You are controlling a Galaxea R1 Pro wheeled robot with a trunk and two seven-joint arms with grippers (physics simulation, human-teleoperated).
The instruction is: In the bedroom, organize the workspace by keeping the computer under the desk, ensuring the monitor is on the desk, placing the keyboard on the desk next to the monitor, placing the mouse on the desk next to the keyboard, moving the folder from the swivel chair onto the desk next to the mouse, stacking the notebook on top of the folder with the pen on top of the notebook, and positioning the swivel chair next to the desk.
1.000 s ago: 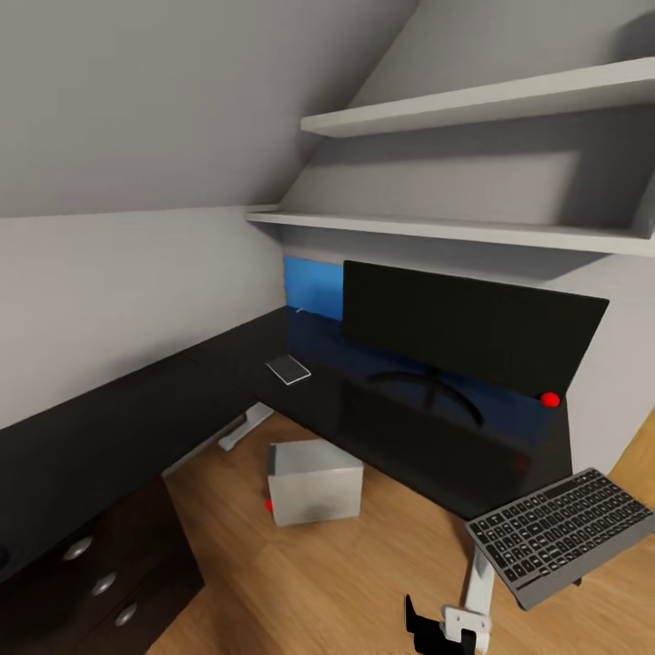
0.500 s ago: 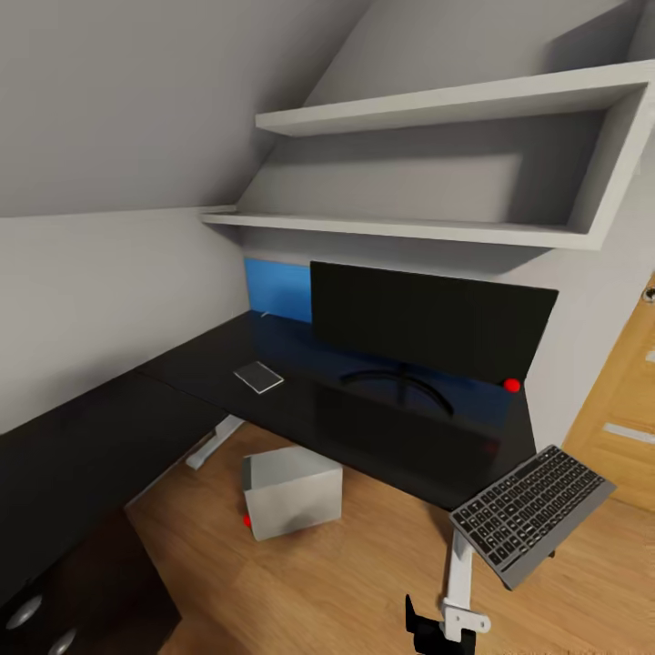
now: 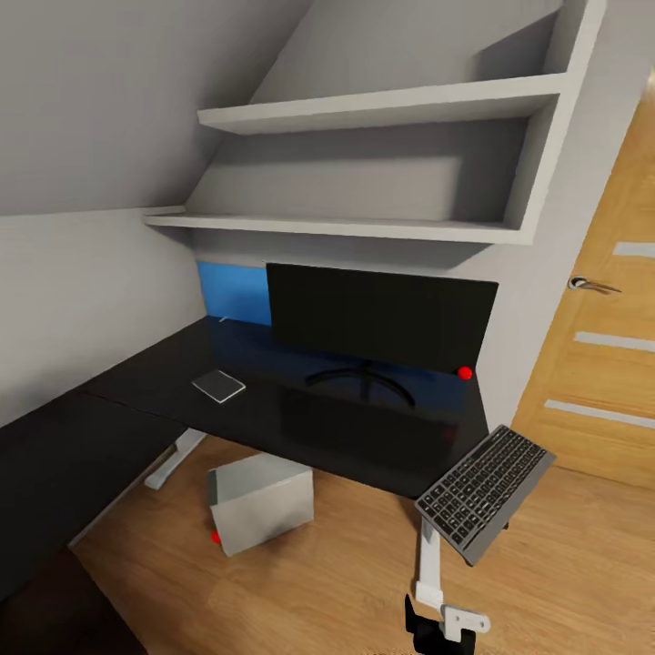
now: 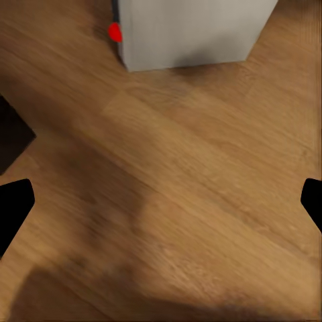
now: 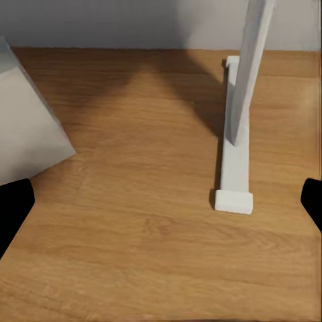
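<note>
The black monitor [image 3: 382,318] stands on the black desk [image 3: 273,414] in front of the blue back panel [image 3: 235,293]. The keyboard [image 3: 485,491] lies tilted at the desk's near right corner, mostly past the edge and above the white leg [image 3: 425,559]. On the wood floor at the desk's front edge stands the grey computer [image 3: 262,500] [image 4: 191,30] [image 5: 27,127]. My left gripper [image 4: 161,208] and my right gripper [image 5: 161,208] both hang open over bare floor, holding nothing. The swivel chair, folder, notebook and pen are out of view.
A small flat grey item [image 3: 219,385] lies on the desk left of the monitor; I cannot tell what it is. White shelves [image 3: 364,227] hang above. A wooden door [image 3: 605,355] stands at the right. The desk leg's foot [image 5: 235,174] lies on the floor.
The head camera has swung to the right: the door has come into view and the drawer unit has mostly left it. The desk's things have not moved.
</note>
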